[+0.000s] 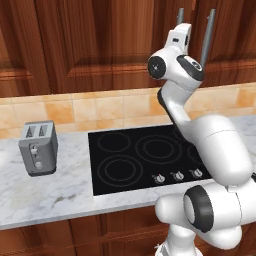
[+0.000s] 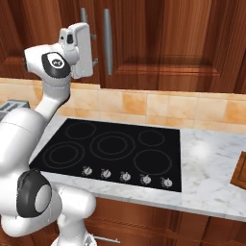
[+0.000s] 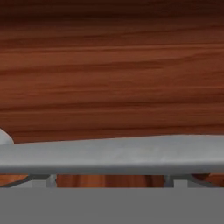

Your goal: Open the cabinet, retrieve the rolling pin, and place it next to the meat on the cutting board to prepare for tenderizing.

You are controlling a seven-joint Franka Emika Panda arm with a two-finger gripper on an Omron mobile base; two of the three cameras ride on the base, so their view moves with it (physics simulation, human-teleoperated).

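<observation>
The cabinet [image 2: 158, 38] of dark reddish-brown wood hangs above the counter with both doors closed. Two long grey bar handles stand side by side: the left handle [image 2: 84, 17] and the right handle [image 2: 108, 43]. My gripper [image 2: 94, 49] is raised against the left handle, fingers spread apart, open and holding nothing. In the hand view that handle [image 3: 109, 155] crosses the picture very close, with the door's wood behind it. In the left base view my hand covers the lower part of the left handle [image 1: 180, 16]. An edge of the cutting board [image 2: 240, 170] shows at far right. Rolling pin and meat are out of view.
A black glass stovetop [image 1: 145, 157] with a row of knobs lies in the marble counter [image 2: 211, 163] below my arm. A grey toaster [image 1: 37, 147] stands at the left of the counter. Tan tiles [image 2: 144, 103] run behind it.
</observation>
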